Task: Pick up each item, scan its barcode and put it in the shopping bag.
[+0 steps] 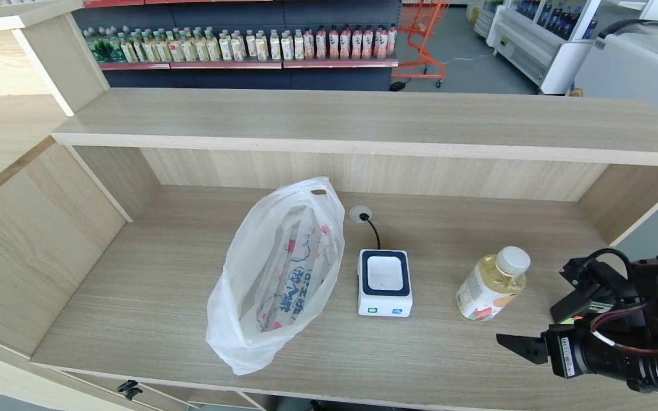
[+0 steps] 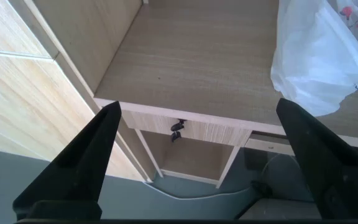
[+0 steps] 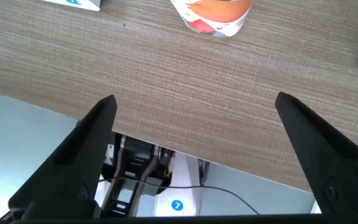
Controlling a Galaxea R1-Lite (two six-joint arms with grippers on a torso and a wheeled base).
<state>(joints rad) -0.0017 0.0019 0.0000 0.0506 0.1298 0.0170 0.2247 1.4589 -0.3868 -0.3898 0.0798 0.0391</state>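
Right pincer (image 3: 196, 104), fingers apart and empty, hangs at the counter's (image 1: 135, 319) front edge near the upright bottle (image 1: 492, 285), right of the scanner (image 1: 385, 281). You're at pick-up: reach forward, clamp its body, then scan.

Your right arm (image 1: 620, 348) is black all over, with a ribbed cylindrical wrist section. A white sticker (image 1: 565, 355) with dark print sits on its side. Thin red and white wires (image 1: 614, 334) run along it, and a black cable (image 1: 609, 254) loops over the top.

On your right gripper (image 3: 196, 102) you see two matte black wedge fingers (image 3: 82, 155) tapering to blunt tips. Your left gripper (image 2: 199, 106) has the same black tapered shape.
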